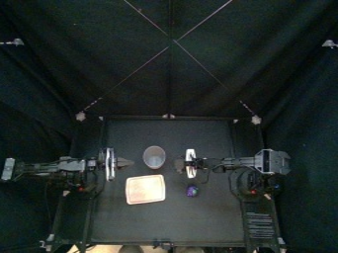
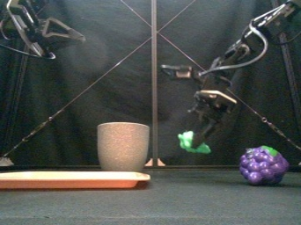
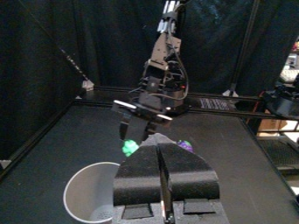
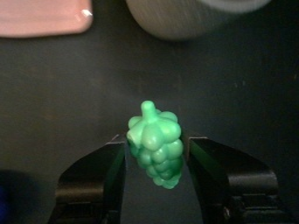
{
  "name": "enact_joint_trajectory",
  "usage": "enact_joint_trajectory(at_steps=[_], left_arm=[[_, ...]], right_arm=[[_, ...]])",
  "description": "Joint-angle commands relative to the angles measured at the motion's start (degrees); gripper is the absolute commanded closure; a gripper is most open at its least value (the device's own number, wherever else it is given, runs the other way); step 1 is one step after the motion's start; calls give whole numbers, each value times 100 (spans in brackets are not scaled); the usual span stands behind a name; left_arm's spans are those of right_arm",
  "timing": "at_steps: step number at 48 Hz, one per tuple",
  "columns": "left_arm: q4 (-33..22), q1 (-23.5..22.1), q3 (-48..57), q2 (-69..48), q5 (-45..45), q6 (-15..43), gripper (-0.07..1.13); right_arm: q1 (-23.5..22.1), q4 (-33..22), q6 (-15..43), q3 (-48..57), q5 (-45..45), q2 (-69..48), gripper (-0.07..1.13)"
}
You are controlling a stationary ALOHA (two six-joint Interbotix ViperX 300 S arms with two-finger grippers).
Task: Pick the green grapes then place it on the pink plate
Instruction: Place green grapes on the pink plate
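A bunch of green grapes sits between the jaws of my right gripper, which is shut on it. In the front view the green grapes hang above the table under the right gripper, to the right of the grey cup. The pink plate lies flat at the front left, seen from above as the pink plate in front of the cup. My left gripper is raised at the left, shut and holding nothing.
A tall grey speckled cup stands behind the plate near the table's middle. A purple grape bunch lies on the table at the right, in front of the right gripper.
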Motion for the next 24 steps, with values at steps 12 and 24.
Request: enact_joint_trajectory(at_steps=[12, 24], left_arm=[[-18, 18, -88, 18, -53, 35, 92], [-18, 123, -53, 9, -53, 35, 92]], right_arm=[[1099, 545, -18, -1090, 44, 316, 34], [1371, 694, -70, -2145, 18, 1424, 34]])
